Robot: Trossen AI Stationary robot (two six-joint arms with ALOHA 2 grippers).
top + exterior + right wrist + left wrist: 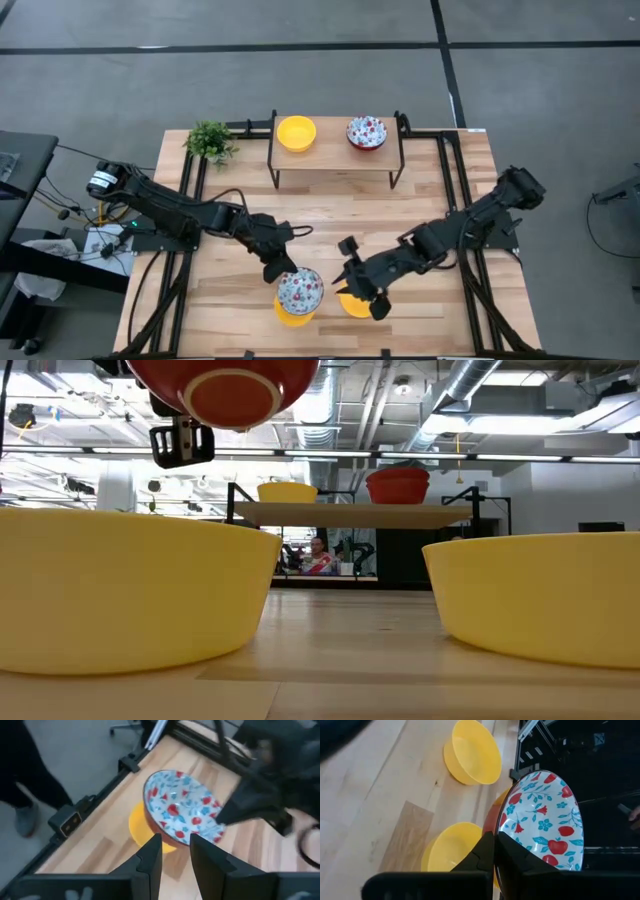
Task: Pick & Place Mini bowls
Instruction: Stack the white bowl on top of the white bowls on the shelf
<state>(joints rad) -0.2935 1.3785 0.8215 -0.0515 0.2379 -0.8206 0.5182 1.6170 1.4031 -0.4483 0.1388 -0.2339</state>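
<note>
My left gripper [283,272] is shut on a white floral mini bowl [300,290], held over a yellow mini bowl [292,314] near the table's near edge. In the low view the lifted bowl's red underside [230,385] hangs above that yellow bowl [120,595]. My right gripper [347,283] hovers open, with a small gap, over a second yellow bowl [356,304], fingers [152,851] pointing at the floral bowl [180,810]. A third yellow bowl [296,132] and another floral bowl [367,132] stand on a small raised shelf [335,165]. My left gripper pinches the floral bowl's rim [496,831] on the side facing the table's left, one finger inside the bowl and one outside. The fingers come slanting down from the left. The bowl is lifted clear of the yellow bowl [451,851] below it.
A small green potted plant [210,142] stands at the far left corner. The shelf's dark legs [272,160] and the black frame rails [452,190] border the middle of the table. Bare wood lies between the shelf and the near bowls. A person sits far behind the table [318,555].
</note>
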